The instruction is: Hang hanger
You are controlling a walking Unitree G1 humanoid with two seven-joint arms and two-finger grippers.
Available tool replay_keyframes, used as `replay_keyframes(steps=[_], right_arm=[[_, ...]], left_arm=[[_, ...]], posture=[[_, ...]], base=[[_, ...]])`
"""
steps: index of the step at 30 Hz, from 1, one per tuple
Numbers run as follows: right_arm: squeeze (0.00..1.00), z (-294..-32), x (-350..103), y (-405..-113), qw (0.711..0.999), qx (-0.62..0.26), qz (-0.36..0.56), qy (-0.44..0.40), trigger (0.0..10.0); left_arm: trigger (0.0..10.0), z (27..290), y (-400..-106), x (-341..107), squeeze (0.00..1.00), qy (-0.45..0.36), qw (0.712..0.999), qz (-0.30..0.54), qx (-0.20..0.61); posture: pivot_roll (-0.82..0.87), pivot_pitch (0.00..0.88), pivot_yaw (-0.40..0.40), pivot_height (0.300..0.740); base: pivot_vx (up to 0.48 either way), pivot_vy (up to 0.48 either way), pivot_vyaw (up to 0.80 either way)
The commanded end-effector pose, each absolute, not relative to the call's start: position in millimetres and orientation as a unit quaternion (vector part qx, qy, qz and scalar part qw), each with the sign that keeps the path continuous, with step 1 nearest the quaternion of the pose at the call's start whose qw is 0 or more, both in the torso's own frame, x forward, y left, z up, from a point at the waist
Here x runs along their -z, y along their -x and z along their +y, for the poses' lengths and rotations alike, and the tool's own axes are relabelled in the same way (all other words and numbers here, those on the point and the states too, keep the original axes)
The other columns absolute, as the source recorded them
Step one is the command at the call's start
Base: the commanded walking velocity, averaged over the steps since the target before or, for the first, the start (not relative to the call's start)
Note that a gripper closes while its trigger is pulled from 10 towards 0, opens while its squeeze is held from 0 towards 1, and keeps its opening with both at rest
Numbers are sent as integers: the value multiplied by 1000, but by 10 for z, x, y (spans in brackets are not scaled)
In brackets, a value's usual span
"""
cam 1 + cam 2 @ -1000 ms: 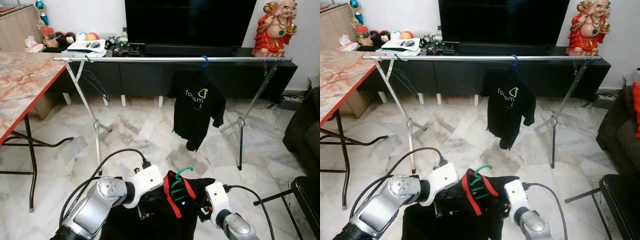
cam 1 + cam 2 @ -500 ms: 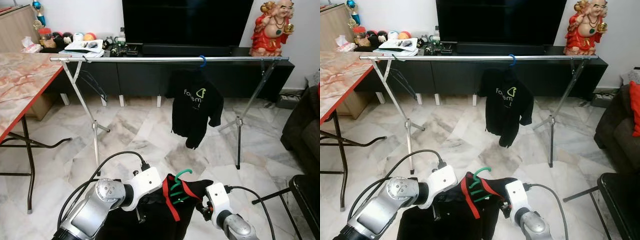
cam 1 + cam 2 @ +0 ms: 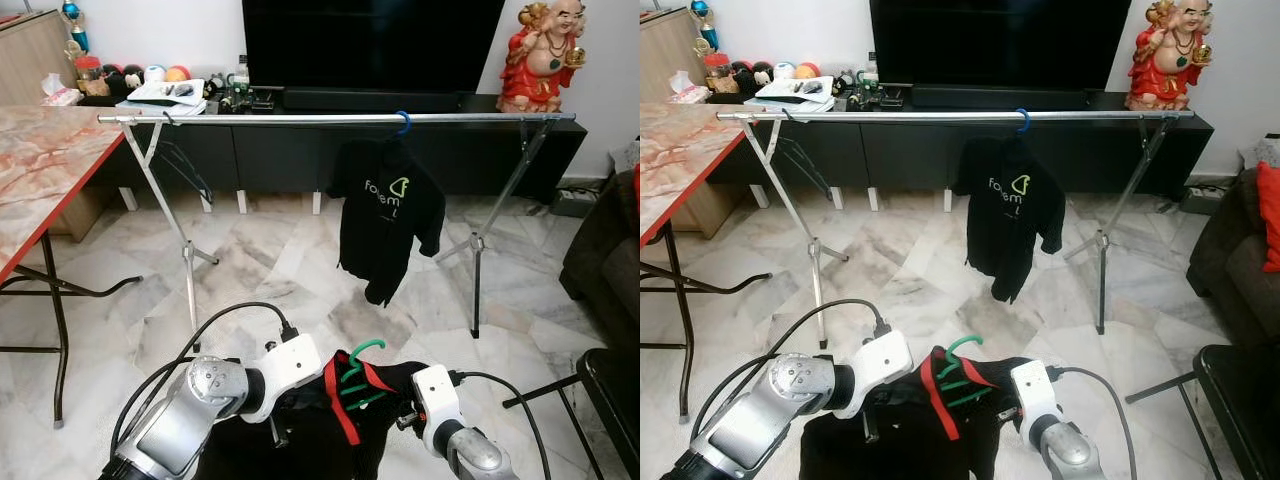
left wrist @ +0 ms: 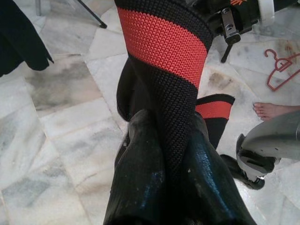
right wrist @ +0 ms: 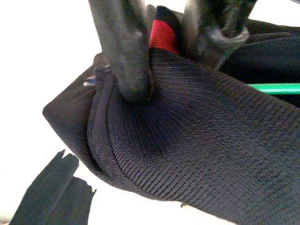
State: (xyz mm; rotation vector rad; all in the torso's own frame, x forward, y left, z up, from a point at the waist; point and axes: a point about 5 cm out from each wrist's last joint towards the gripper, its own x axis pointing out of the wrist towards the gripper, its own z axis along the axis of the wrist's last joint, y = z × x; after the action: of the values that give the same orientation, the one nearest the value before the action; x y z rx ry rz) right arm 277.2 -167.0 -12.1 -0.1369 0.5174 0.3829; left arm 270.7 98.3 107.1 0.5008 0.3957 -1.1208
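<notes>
1. Head views: a long metal clothes rail (image 3: 300, 118) spans a room with a pale marble floor (image 3: 280, 270). Behind the rail stand a dark TV console (image 3: 300, 150), a black television (image 3: 372, 42) and a red figurine (image 3: 545, 55). A black T-shirt (image 3: 388, 225) hangs from the rail on a blue hanger (image 3: 404, 122). Left of the rail is a marble-topped table (image 3: 40, 165).
2. In front of the rail, low between both arms, is a green hanger (image 3: 358, 372) inside a black garment (image 3: 330, 430) with red trim.
3. Left wrist view: the left gripper (image 4: 171, 154) is clenched on the garment's red-and-black ribbed band. A red hanger (image 4: 281, 68) and a person's bare foot (image 4: 274, 110) are on the floor.
4. Right wrist view: the right gripper (image 5: 166, 61) pinches the garment's black knit edge.
</notes>
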Motion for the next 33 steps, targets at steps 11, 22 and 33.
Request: replay_keyframes(steps=[11, 22, 33], right_arm=[[0, -1790, 84, -2815, 948, -171, 258, 78, 0], [0, -1893, 83, -2806, 945, -165, 268, 84, 0], [0, -1931, 79, -2806, 942, -170, 275, 89, 0]], left_arm=[[10000, 1010, -2676, -1131, 0, -255, 789, 165, 535], [10000, 1208, -2533, -1153, 0, -297, 740, 133, 589], [10000, 1485, -2416, -1108, 0, -355, 676, 163, 625]], posture=[[99, 34, -38, 740], [99, 31, -39, 740], [98, 28, -42, 740]], base=[[0, 0, 0], [0, 0, 0], [0, 0, 0]])
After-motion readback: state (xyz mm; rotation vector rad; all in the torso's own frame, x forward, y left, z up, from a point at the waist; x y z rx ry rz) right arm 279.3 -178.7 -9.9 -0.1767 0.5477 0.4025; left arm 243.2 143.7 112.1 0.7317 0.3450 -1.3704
